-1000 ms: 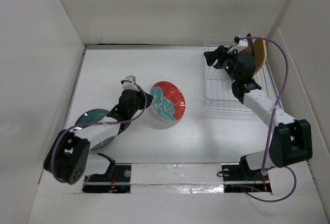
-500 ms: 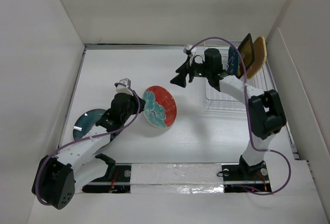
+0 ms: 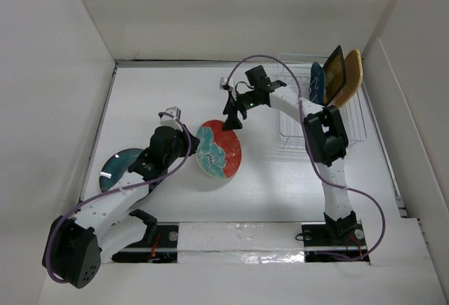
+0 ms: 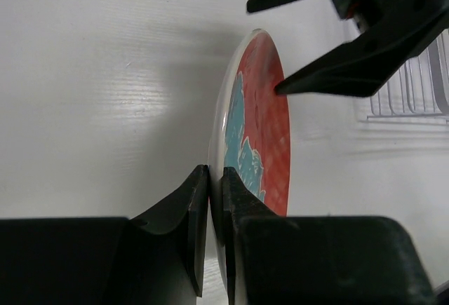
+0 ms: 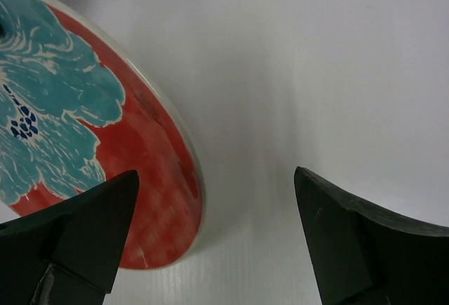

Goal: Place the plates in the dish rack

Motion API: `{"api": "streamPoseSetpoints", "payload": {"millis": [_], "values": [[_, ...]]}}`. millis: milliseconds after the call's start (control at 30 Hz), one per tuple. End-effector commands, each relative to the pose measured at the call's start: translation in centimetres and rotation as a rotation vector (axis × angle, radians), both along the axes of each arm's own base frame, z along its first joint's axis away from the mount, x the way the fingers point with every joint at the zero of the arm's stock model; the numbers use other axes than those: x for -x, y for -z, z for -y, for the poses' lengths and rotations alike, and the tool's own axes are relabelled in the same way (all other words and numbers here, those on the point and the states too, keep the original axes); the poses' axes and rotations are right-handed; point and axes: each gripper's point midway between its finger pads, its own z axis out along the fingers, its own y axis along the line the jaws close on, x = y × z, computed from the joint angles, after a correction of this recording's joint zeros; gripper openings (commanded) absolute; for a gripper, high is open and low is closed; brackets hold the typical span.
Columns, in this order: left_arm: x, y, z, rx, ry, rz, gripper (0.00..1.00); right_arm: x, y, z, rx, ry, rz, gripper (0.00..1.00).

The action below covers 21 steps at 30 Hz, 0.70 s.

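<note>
My left gripper is shut on the rim of the round red plate with teal flowers and holds it tilted on edge above the table. In the left wrist view the fingers pinch the rim of this plate. My right gripper is open and empty at the plate's far edge. Its jaws stand wide apart, with the plate's rim between them. The clear dish rack at the right holds the orange plate, the yellow square plate and the blue leaf plate. The teal-grey plate lies flat at the left.
White walls enclose the table on the left, back and right. The rack's ribs show in the left wrist view. The right arm's purple cable arcs above the rack. A taped strip runs along the near edge between the arm bases.
My right arm has swung left from the rack to the red plate, its gripper open. My left gripper has kept hold of the plate and shifted it slightly toward me.
</note>
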Motion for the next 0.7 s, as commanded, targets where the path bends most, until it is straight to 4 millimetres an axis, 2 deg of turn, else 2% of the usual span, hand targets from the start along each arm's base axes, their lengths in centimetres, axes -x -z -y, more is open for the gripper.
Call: {"api": "streamPoseSetpoints", "payload": {"millis": [0,167,200,300,367,467,500,567,600,633,667], "values": [[-1.8,-11.1,1.8,0.188,0.035,0.284,0.0,3.3,0.1,-1.4,0.033,-0.117,-0.017,0.98],[-1.5,-12.8,1.7,0.204,0.041,0.322,0.0,5.8,1.3,-2.6,0.025,-0.206,-0.07,0.98],[-1.4,-12.9,1.7,0.205,0.044,0.325,0.0,6.0,1.2,-2.7,0.016,-0.218,-0.073,0.96],[-1.2,-13.4,1.6,0.216,0.042,0.338,0.0,8.0,1.1,-3.4,-0.026,-0.288,-0.108,0.89],[-1.0,-13.7,1.5,0.214,0.043,0.344,0.0,8.6,1.2,-3.3,-0.043,-0.304,-0.122,0.77],[-0.7,-14.5,1.2,0.224,0.04,0.362,0.0,9.7,1.0,-3.0,-0.057,-0.339,-0.155,0.45],[-0.5,-14.9,1.0,0.224,0.034,0.374,0.0,9.6,0.9,-2.6,-0.067,-0.344,-0.159,0.27],[-0.4,-15.5,0.8,0.215,0.028,0.376,0.0,10.3,-0.2,-2.1,-0.111,-0.379,-0.164,0.11],[-0.2,-15.8,0.6,0.211,0.027,0.385,0.0,10.7,-1.0,-2.1,-0.144,-0.398,-0.163,0.0],[0.0,-16.0,0.4,0.209,0.022,0.388,0.0,10.5,-1.4,-1.8,-0.167,-0.411,-0.13,0.0],[0.1,-16.2,0.3,0.209,0.022,0.396,0.0,11.2,-2.1,-1.4,-0.173,-0.419,-0.155,0.0]]}}
